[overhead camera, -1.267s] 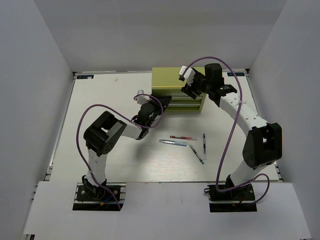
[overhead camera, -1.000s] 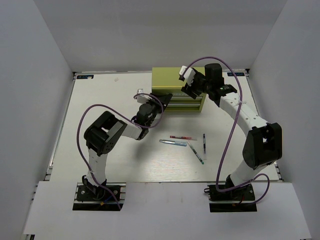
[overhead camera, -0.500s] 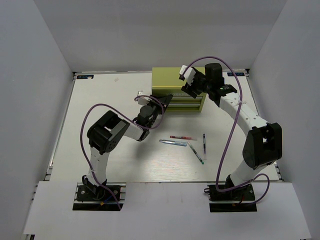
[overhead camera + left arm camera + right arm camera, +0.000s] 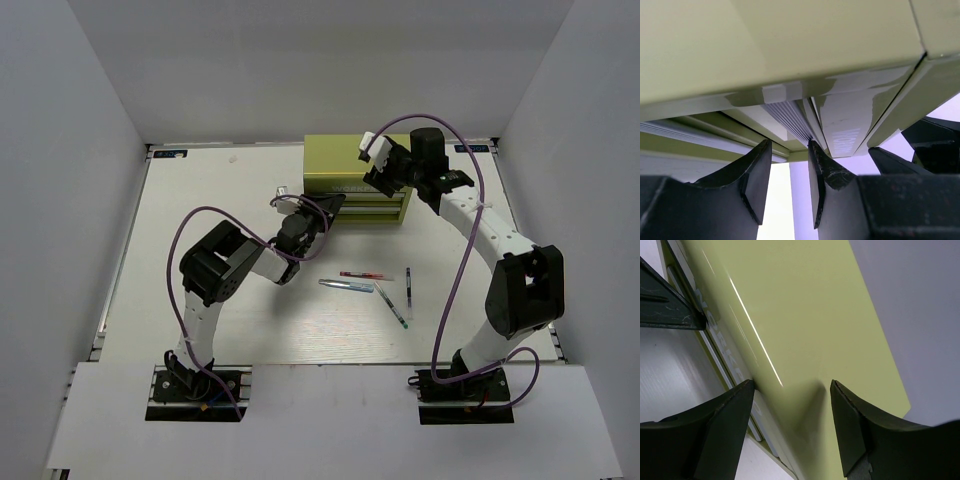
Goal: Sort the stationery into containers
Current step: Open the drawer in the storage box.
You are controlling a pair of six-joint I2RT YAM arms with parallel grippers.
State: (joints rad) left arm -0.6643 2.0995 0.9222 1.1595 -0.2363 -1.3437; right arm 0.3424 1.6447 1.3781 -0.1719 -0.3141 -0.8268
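Overhead and wrist views of the work table (image 4: pixel 215 205). The yellow-green tool chest (image 4: pixel 335 160) is seen at the far middle of the table, its two shallow drawers turned toward the arm bases. The left gripper (image 4: pixel 789 145) is placed at the left end of the chest's drawer front, just under the overhang of the lid. Its fingers (image 4: pixel 757 180) are held narrowly apart, and a ribbed drawer lip (image 4: pixel 790 117) is seen running down into the gap; the lip meets the inner face of one finger while the other finger is kept clear of it, so nothing is clamped. The right gripper (image 4: pixel 791 383) is poised over the right part of the chest's top, near the front edge bearing the pale lettering, with its jaws spread wide and nothing between them; whether the tips touch the lid cannot be told. The four pens are found on the table in front of the chest, toward its right half and well apart from it: the red pen (image 4: pixel 365 275) nearest the chest, the light blue pen (image 4: pixel 346 286) just in front of the red one, the black pen (image 4: pixel 409 280) to their right, and the dark green pen (image 4: pixel 396 309) farthest from the chest.
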